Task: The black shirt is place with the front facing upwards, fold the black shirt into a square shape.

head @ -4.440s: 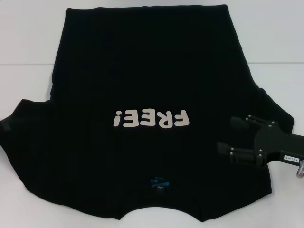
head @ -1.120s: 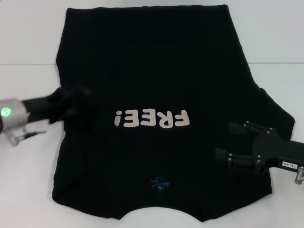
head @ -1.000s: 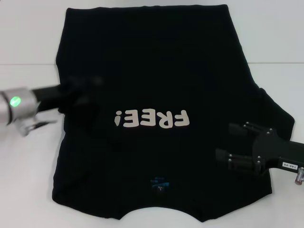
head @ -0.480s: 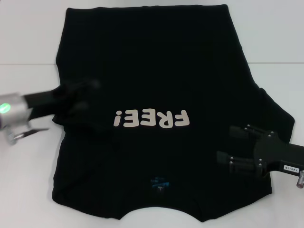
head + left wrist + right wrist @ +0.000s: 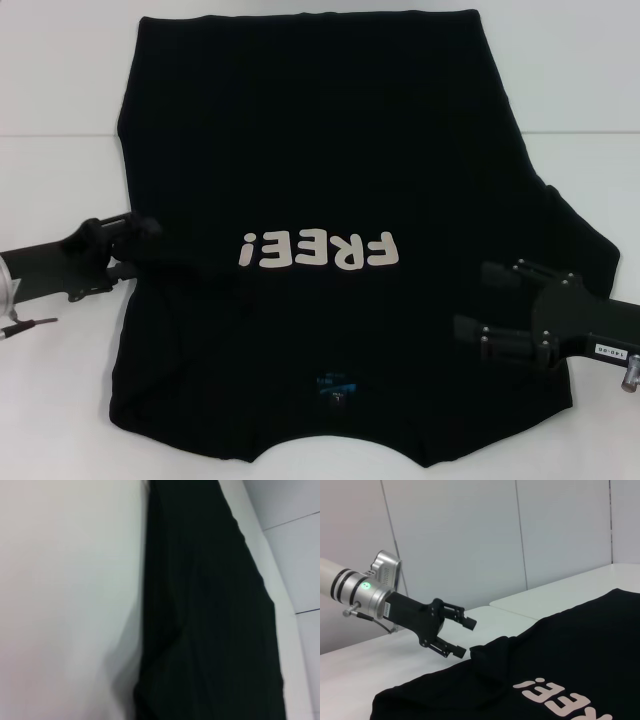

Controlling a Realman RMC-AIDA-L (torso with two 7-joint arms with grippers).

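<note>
The black shirt [image 5: 310,150] lies flat on the white table, front up, with cream "FREE!" lettering [image 5: 320,250] and a small blue neck label [image 5: 335,385] near me. Its left sleeve is folded inward, so the left edge runs straight. The right sleeve [image 5: 575,235] is folded inward too, with part of it sticking out. My left gripper [image 5: 135,248] is at the shirt's left edge, open and holding nothing; the right wrist view shows the left gripper [image 5: 461,638] just off the cloth [image 5: 560,655]. My right gripper [image 5: 476,298] hovers open over the shirt beside the right sleeve. The left wrist view shows black cloth [image 5: 210,630] beside the white table.
The white table [image 5: 60,90] surrounds the shirt, with a seam line running across it. A pale panelled wall [image 5: 470,540] stands behind the table on the left side.
The left sleeve, spread out 4.4 s ago, now lies folded in. Over the last second my left gripper has drawn back leftward from over the shirt to its edge. The right gripper has barely moved.
</note>
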